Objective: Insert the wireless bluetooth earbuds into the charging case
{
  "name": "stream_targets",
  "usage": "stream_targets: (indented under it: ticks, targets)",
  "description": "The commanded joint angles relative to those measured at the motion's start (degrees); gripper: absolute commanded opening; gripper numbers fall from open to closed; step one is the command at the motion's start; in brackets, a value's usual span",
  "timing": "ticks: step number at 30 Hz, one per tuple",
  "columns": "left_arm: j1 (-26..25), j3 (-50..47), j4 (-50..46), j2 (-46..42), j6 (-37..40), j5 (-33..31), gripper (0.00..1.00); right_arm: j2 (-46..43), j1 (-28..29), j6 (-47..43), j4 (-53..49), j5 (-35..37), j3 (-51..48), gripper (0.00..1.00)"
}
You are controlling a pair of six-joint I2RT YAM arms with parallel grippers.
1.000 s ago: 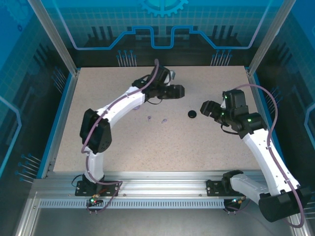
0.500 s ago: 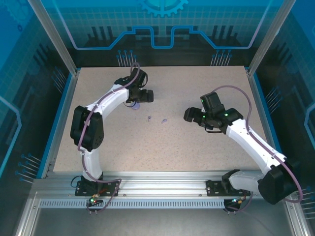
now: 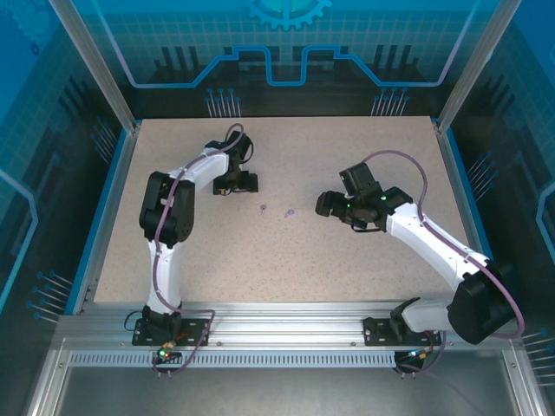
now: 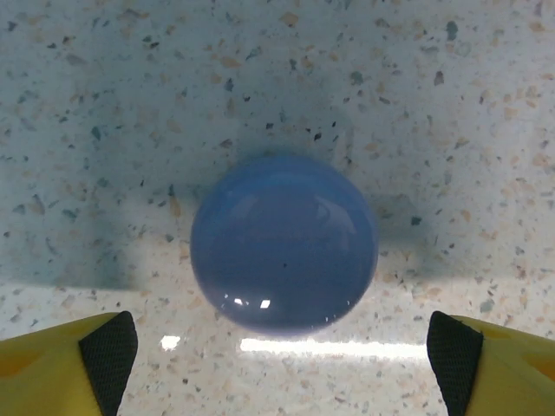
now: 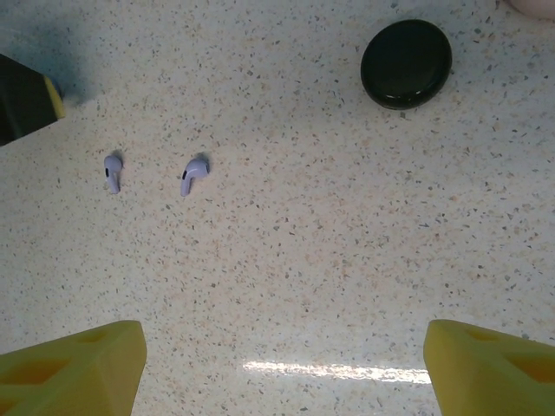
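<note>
A tiny stemmed lilac earbud (image 5: pixel 113 172) and its twin (image 5: pixel 193 174) lie apart on the speckled table (image 5: pixel 303 260), with a black round case (image 5: pixel 406 62) at their 2 o'clock. The left gripper (image 4: pixel 279 351) gapes wide and empty, a blue round case (image 4: pixel 284 243) at its 12 o'clock; the right gripper (image 5: pixel 286 364) gapes wide, empty.

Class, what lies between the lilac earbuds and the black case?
Only bare speckled table; the right wrist view shows it between the lilac earbuds and black case.

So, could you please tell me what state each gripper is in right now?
Left gripper: open, holding nothing; a round bluish case lies just ahead of it.
Right gripper: open, holding nothing.
</note>
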Motion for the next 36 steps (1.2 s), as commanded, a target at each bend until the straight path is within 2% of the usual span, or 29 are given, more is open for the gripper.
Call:
stream_targets:
  ticks: [1,7,14,23,25,30,36]
  targets:
    - [0.4,4.3,-3.5,2.3,-0.9,-0.1,0.89,0.5,0.8,0.6,0.2,1.2,2.3,0.84]
    - [1.1,7.5,-4.4,5.7,-1.2,-0.4,0.85,0.5,0.8,0.1,-0.6,1.9,2.8,0.84]
    - [1.6,9.6,-5.7,8.1,-1.5,-0.5,0.74,-0.2,0.8,-0.5,-1.6,3.2,3.0,0.84]
    - [1.7,7.2,-3.7,6.9,-1.3,-0.2,0.49,0.0,0.6,-0.5,-1.7,3.0,3.0,0.84]
    - [1.7,6.3,-3.3,6.3,-1.0,0.0,0.39,-0.2,0.6,-0.6,-1.7,3.2,3.0,0.84]
    - [1.5,1.8,-1.2,1.2,-1.5,1.3,0.34,-0.5,0.6,-0.9,-1.7,3.3,2.7,0.84]
    - [0.6,-9.5,3.2,-11.5,-4.7,4.5,0.32,0.0,0.5,-0.7,-0.8,2.9,2.0,0.84]
